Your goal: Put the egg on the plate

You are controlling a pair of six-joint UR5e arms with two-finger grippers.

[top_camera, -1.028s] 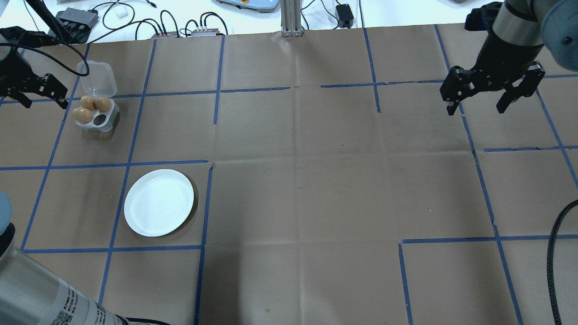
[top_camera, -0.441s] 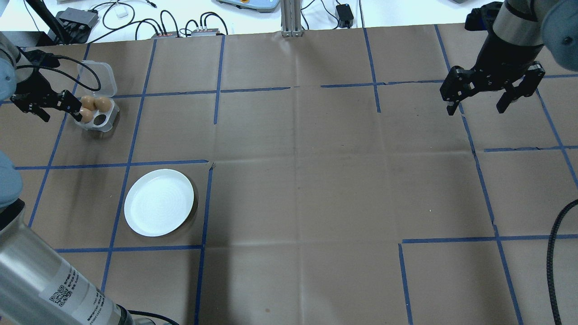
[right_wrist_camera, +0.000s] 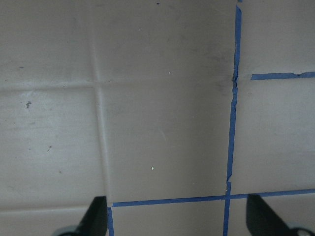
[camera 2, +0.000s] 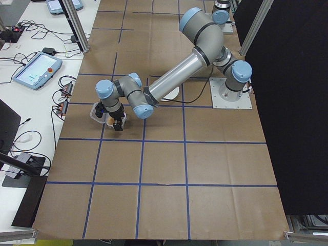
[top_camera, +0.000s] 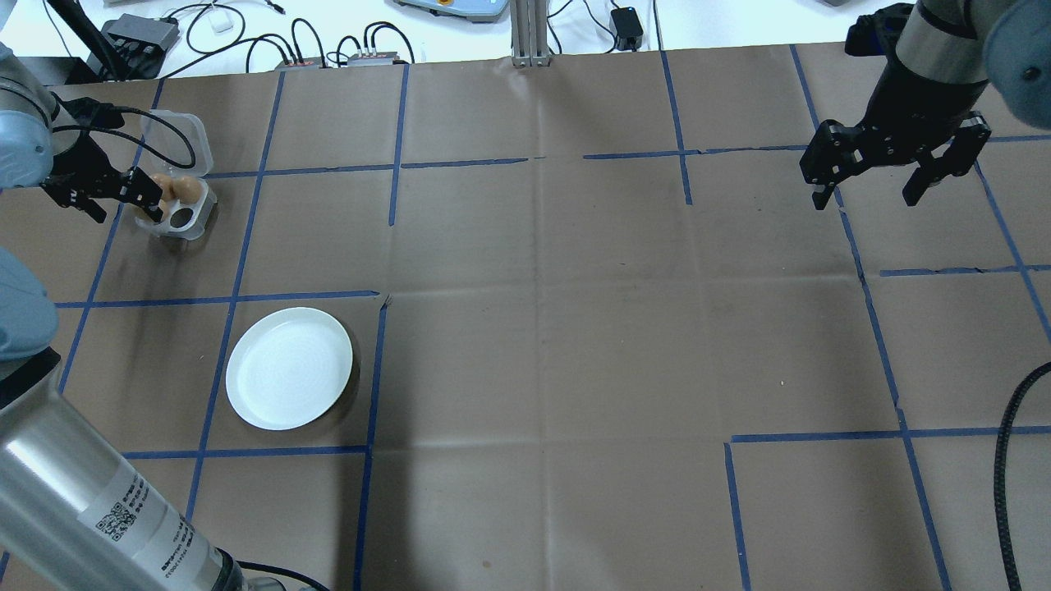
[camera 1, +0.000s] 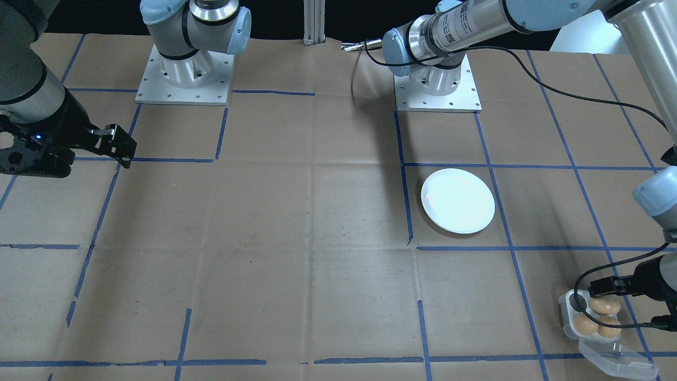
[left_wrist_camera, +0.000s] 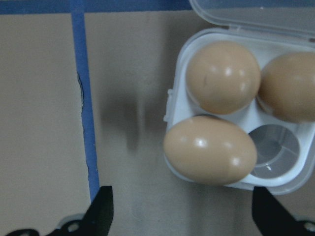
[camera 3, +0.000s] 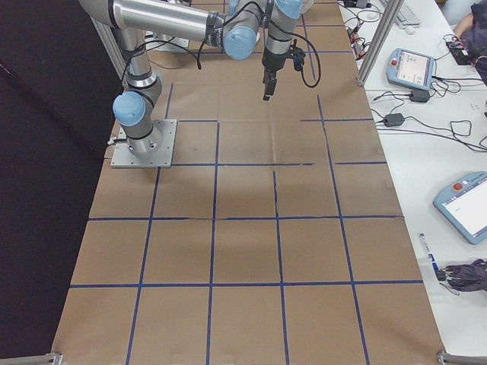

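Brown paper gridded with blue tape covers the table as the left gripper (top_camera: 115, 201), jaws spread and empty, has come down over the egg tray (top_camera: 182, 215). Three eggs (left_wrist_camera: 210, 157) remain in the tray; the plate (top_camera: 289, 368) near it sits bare. The right gripper (top_camera: 872, 194) hangs open, far from the tray.

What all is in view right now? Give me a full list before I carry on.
eggs: three, brown, in the egg tray
egg tray: one, clear-white, four cups with one empty, lid open, far left of the table
plate: one, white, bare, nearer the robot than the tray
table: one, brown paper with blue tape grid
cables and boxes: several, black and grey, beyond the table's far edge
left gripper: black, jaws open, over the tray's edge
right gripper: black, jaws open, above bare table at far right
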